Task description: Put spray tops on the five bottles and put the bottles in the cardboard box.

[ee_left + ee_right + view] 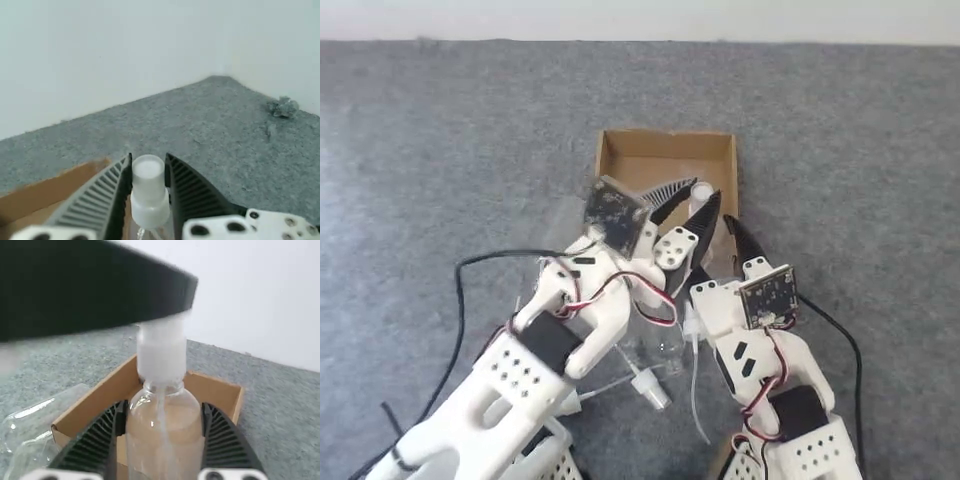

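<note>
A clear bottle (165,437) stands upright between my right gripper's (162,412) fingers, which are shut on its body. A white spray top (161,352) sits on the bottle's neck, its tube hanging inside. My left gripper (148,160) is shut on that spray top (148,187) from the side; one of its black fingers (95,285) crosses the right wrist view. In the high view both grippers, left (685,192) and right (720,212), meet at the near right part of the cardboard box (665,150), with the spray top (701,189) between them.
More clear bottles (655,350) and a loose spray top with its tube (650,385) lie on the grey carpet between the arms. Two bottles (30,427) lie beside the box (222,387). A black cable (460,290) loops to the left. A white wall borders the carpet.
</note>
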